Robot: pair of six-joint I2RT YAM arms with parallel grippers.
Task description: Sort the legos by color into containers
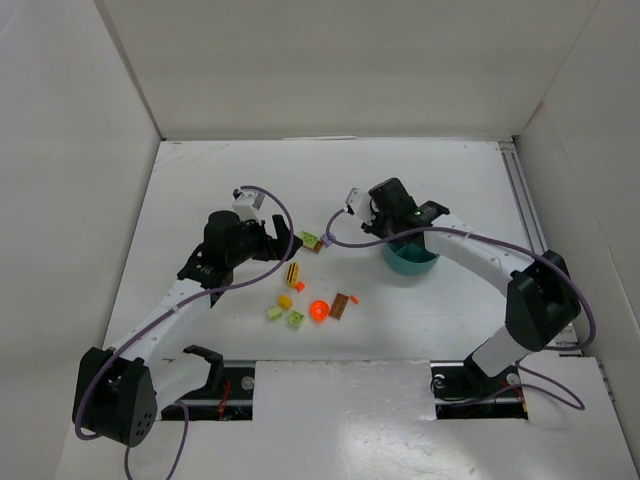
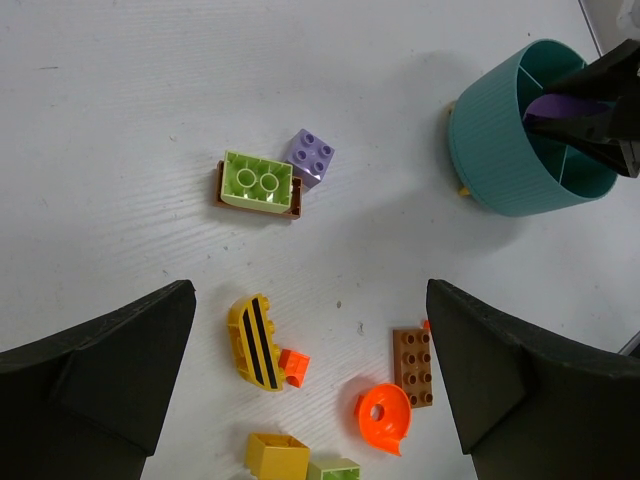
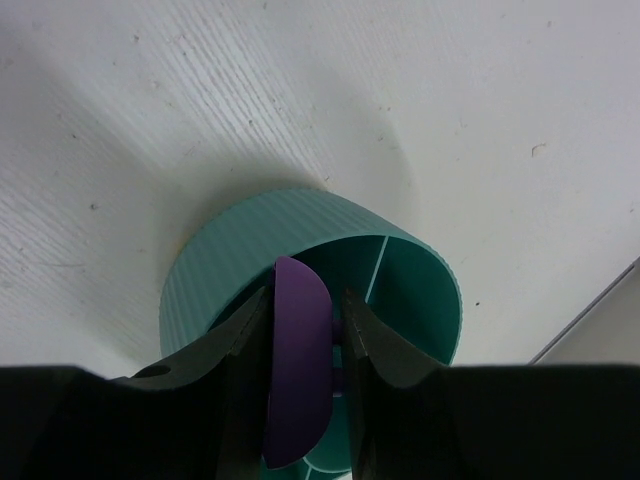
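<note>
Purple piece [image 3: 295, 370]: curved and smooth-faced, clamped between the right fingers [image 3: 235, 350]. It hangs at the mouth of the teal bowl [image 3: 260, 240], over the inner dividers. I cannot tell which compartment lies under it, or whether its lower end is already below the rim.

The bowl stands right of the tabletop's middle, well clear of every edge.

Loose bricks lie around the middle of the tabletop, left of the bowl and toward the near edge:
- a lime green brick [image 2: 257, 182] sitting on a brown plate
- a pale purple brick [image 2: 311, 157] just beside that pair
- a yellow striped piece [image 2: 255, 342]
- a brown brick [image 2: 412, 366]
- a round orange piece [image 2: 383, 416]
- a yellow brick [image 2: 277, 457]

The left fingers [image 2: 100, 370] are spread wide and empty, hovering above this scatter.

Step in hand, as I judge it: drop-off of the purple piece. The next move calls for centring it over one compartment, clear of a divider wall, before the fingers part, then a straight lift out. The pale purple brick likely belongs in that same compartment. The green-on-brown pair will need separating.
</note>
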